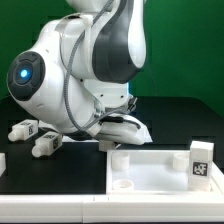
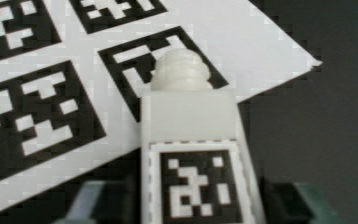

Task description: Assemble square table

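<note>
Item 1. White leg (image 2: 194,140), nearest the wrist camera: chunky, a black-and-white tag on its upper face, a rounded threaded tip at the far end. It lies over the marker board (image 2: 69,80), whose large printed tags show beneath and beside it.

Item 2. Gripper (image 2: 197,202): one dark finger (image 2: 101,200) on each flank of the white leg, jaws drawn in narrow about it (whether they actually press on it cannot be told). In the exterior view the gripper (image 1: 125,128) is low over the black table (image 1: 60,175), beneath the bulky white arm (image 1: 100,60).

Item 3. Square tabletop (image 1: 150,188): white slab, raised rim and round corner sockets upward, flat on the table toward the exterior view's right.

Item 4. Upright leg (image 1: 200,160): tagged, standing at the tabletop's corner on the exterior view's right.

Item 5. Two loose legs (image 1: 22,130) (image 1: 46,143): lying just beside each other on the table, toward the exterior view's left, well apart from the tabletop.
</note>
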